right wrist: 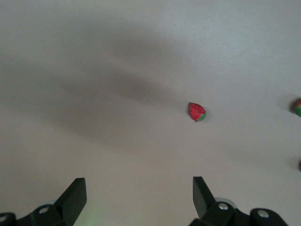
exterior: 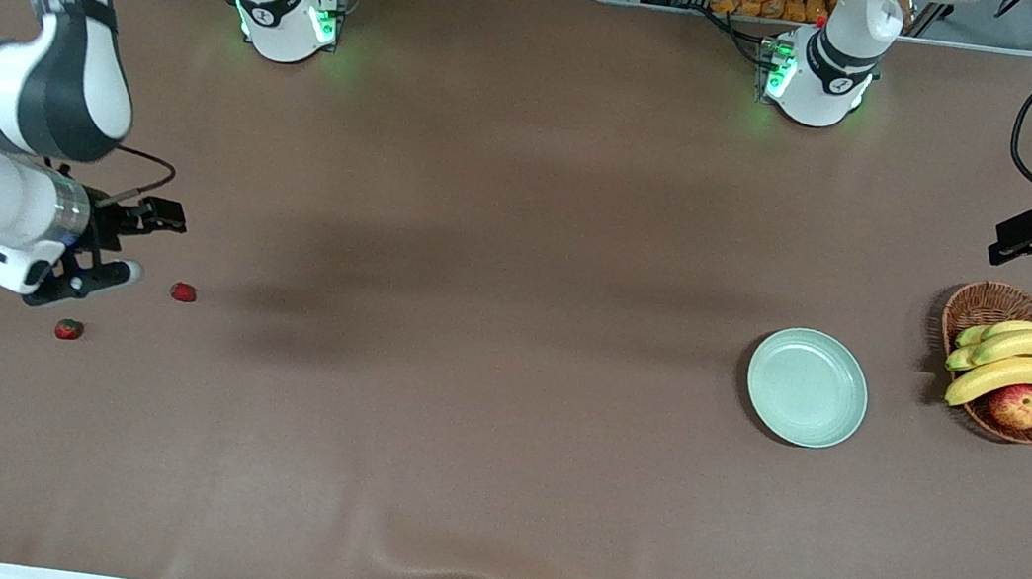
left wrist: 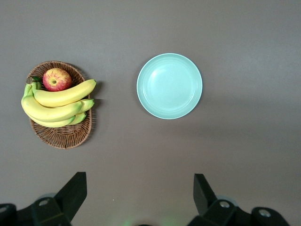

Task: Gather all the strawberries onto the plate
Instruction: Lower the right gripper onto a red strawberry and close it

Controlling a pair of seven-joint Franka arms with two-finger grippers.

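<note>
Nearest the front camera, close to the table's edge at the right arm's end, lies one strawberry [exterior: 69, 329]; a second strawberry [exterior: 184, 292] sits a little farther from the camera and more toward the table's middle. The right wrist view shows that second berry [right wrist: 197, 112] lying on its side with its green cap at one end, another berry just clipped by the picture's edge, and perhaps a sliver of a third, too small to be sure of.

The right gripper [exterior: 94, 274] hangs well above the table to one side of the two visible berries, fingers spread wide and holding nothing. Both berries lie well to one side of the gap between its fingers, so it looks as though the gripper must shift sideways over a berry before it can close.

The pale green plate [exterior: 807, 388] rests bare toward the left arm's end of the table, well apart from the berries, with a wicker basket [exterior: 983, 303] of bananas [exterior: 1015, 360] and an apple [exterior: 1019, 406] beside it. The left arm is plainly the nearer one to the fruit.

The left gripper [left wrist: 140, 195] waits high over that end's edge, fingers spread and empty.
</note>
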